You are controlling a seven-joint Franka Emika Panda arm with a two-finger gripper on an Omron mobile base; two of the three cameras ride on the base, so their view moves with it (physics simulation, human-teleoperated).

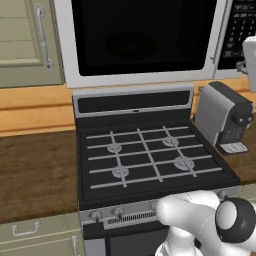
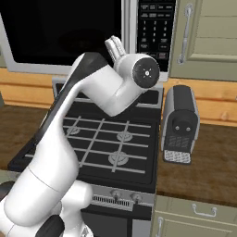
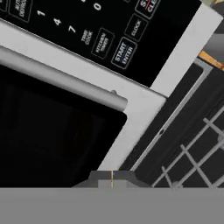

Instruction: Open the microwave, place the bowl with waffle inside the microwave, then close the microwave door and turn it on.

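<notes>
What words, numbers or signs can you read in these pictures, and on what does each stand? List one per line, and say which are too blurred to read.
"START ENTER": a key on the microwave keypad.
"CLOCK": the key beside it.
"KITCHEN TIMER": another key, faint.
"TIME COOK": another key, faint.
"1", "4", "7", "0": number keys on the same keypad.
Other keys at the top edge of the hand view: cut off or too blurred.
Keypad in both base views: too small to read.
Coffee machine: no readable text.

microwave door (image 1: 142, 40): glossy black glass showing in brushed silver metal frame | stove (image 1: 150, 160): matt black top carrying grey metal grates | counter (image 1: 35, 170): dark wood grain showing | coffee machine (image 1: 223, 116): looking like smooth grey plastic | cabinet door (image 1: 25, 42): matt beige, metal handle.
</notes>
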